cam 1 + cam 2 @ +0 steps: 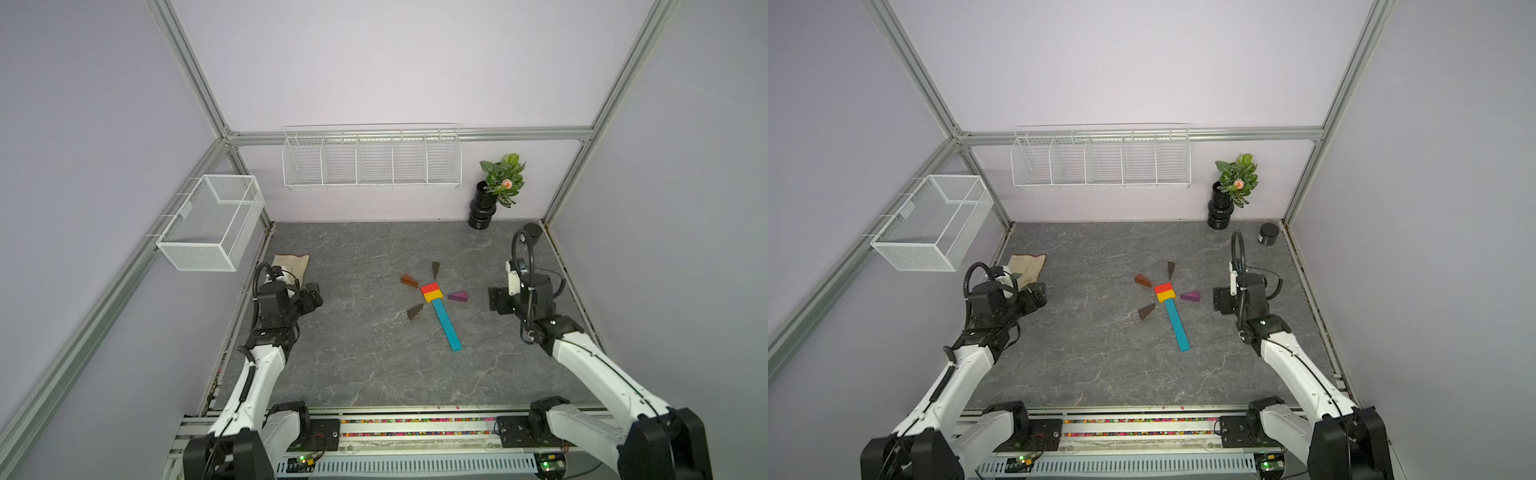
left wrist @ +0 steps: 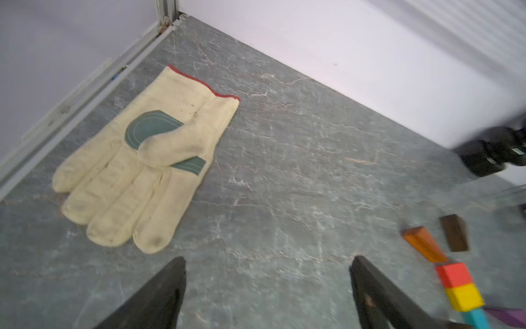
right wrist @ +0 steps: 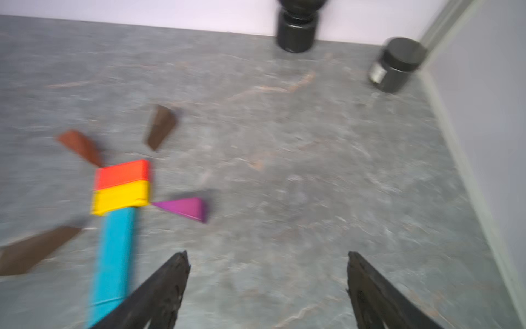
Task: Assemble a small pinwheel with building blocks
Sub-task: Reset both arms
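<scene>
Pinwheel [image 1: 431, 292] flat, stem [image 1: 446, 326] toward five o'clock; left gripper [image 2: 269, 259], right gripper [image 3: 267, 253] spread empty, clear to avoid nudging.

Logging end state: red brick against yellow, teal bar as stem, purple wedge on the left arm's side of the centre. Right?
No. The purple wedge lies on the right arm's side of the red brick and yellow brick, as both top views show. Those two touching and the teal bar as stem are right.
</scene>
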You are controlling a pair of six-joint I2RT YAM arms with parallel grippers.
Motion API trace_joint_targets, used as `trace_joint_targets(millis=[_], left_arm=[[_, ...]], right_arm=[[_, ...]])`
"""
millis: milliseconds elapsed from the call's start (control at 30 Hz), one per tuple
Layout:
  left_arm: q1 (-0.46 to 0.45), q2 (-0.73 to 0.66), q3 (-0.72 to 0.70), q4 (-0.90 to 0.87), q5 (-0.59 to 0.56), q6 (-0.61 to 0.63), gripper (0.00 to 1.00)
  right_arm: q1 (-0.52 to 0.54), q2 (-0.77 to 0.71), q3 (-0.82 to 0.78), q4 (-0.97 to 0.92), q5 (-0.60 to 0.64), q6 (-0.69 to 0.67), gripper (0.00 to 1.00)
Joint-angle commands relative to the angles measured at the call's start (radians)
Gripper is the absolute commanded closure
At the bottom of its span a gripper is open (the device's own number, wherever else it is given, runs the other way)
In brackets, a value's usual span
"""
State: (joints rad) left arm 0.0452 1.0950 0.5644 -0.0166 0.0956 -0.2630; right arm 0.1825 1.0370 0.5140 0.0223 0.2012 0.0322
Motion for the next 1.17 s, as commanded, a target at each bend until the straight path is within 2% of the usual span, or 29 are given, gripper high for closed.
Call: trace_joint_targets(millis=[0, 67, 133, 200, 267, 333, 367, 400, 433, 467, 533, 600, 667, 733, 1133], left_arm=[[-0.002, 0.131, -0.037, 0.239, -0.056, 0.159, 0.07], [-0.002, 0.211, -0.083, 0.385, -0.077, 0.175, 0.06], [-0.001, 0.230, -0.060, 0.391, -0.071, 0.190, 0.03], [-0.002, 0.261, -0.097, 0.544, -0.063, 0.206, 0.01], [-0.002, 0.288, -0.074, 0.549, -0.082, 0.209, 0.01], [-0.001, 0.350, -0.097, 0.661, -0.062, 0.224, 0.00], [-0.003, 0.394, -0.114, 0.727, -0.052, 0.233, 0.00], [-0.005, 0.424, -0.128, 0.796, -0.052, 0.246, 0.00], [-0.007, 0.425, -0.141, 0.813, -0.051, 0.245, 0.01], [-0.007, 0.421, -0.139, 0.797, -0.053, 0.243, 0.00], [-0.008, 0.422, -0.136, 0.790, -0.057, 0.244, 0.00], [-0.007, 0.422, -0.134, 0.786, -0.056, 0.243, 0.01], [-0.007, 0.420, -0.133, 0.784, -0.057, 0.242, 0.00], [-0.007, 0.420, -0.133, 0.784, -0.057, 0.242, 0.00], [-0.007, 0.422, -0.132, 0.782, -0.057, 0.242, 0.00]], right_arm=[[-0.075, 0.020, -0.174, 0.358, 0.018, -0.049, 0.11], [-0.110, 0.112, -0.213, 0.508, 0.018, -0.034, 0.11], [-0.138, 0.189, -0.154, 0.494, 0.017, -0.024, 0.11], [-0.166, 0.274, -0.155, 0.651, -0.017, -0.022, 0.11], [-0.187, 0.364, -0.137, 0.736, -0.054, -0.030, 0.11], [-0.204, 0.511, -0.166, 0.936, -0.071, -0.021, 0.11], [-0.202, 0.530, -0.190, 1.024, -0.091, -0.032, 0.11], [-0.204, 0.471, -0.176, 0.893, -0.090, -0.027, 0.11], [-0.204, 0.471, -0.177, 0.891, -0.075, -0.019, 0.11], [-0.205, 0.515, -0.188, 0.987, -0.072, -0.021, 0.11], [-0.203, 0.482, -0.150, 0.859, -0.090, -0.025, 0.11], [-0.200, 0.508, -0.158, 0.916, -0.115, -0.042, 0.11], [-0.198, 0.487, -0.137, 0.837, -0.117, -0.046, 0.11], [-0.190, 0.501, -0.146, 0.882, -0.101, -0.051, 0.11], [-0.183, 0.498, -0.136, 0.851, -0.080, -0.053, 0.11]])
